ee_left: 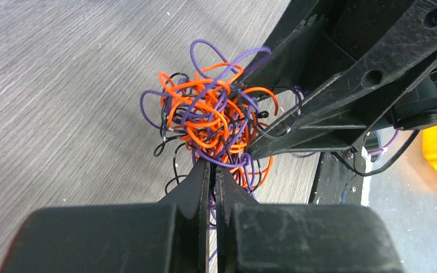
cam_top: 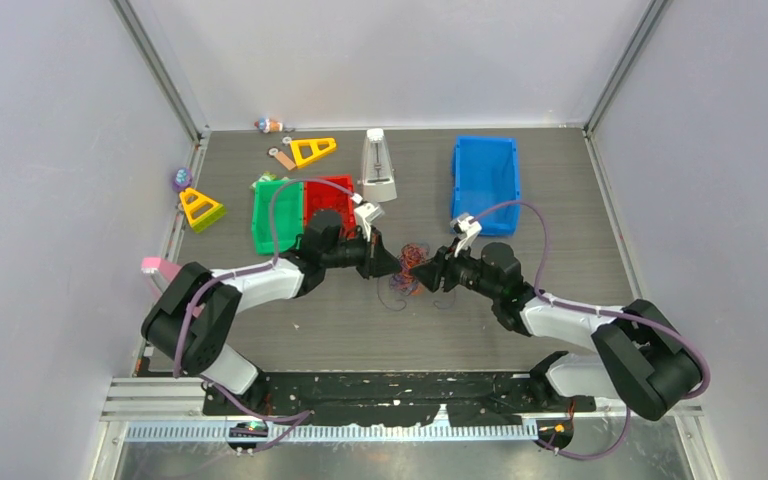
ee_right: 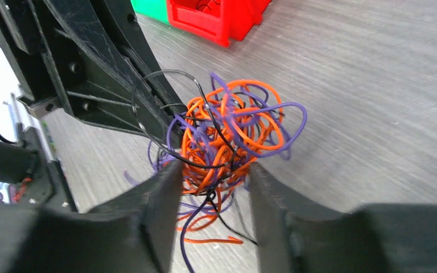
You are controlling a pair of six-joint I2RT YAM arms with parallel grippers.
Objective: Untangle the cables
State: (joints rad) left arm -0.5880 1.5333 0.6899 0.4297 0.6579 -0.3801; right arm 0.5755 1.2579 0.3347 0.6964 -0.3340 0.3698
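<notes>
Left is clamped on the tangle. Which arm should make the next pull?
Right. The right gripper is open with its fingers either side of the cables, ready to close on a strand. The left gripper is shut on strands at the clump's edge, so it probably serves better as anchor.

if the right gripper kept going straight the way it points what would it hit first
The cables, sitting between the right gripper's open jaws; right behind them, probably the left gripper.

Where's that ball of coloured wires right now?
In the top view, the tangled clump of thin orange, purple and black wires is in the middle, between the left fingers and right fingers, near the red plastic bin.
</notes>
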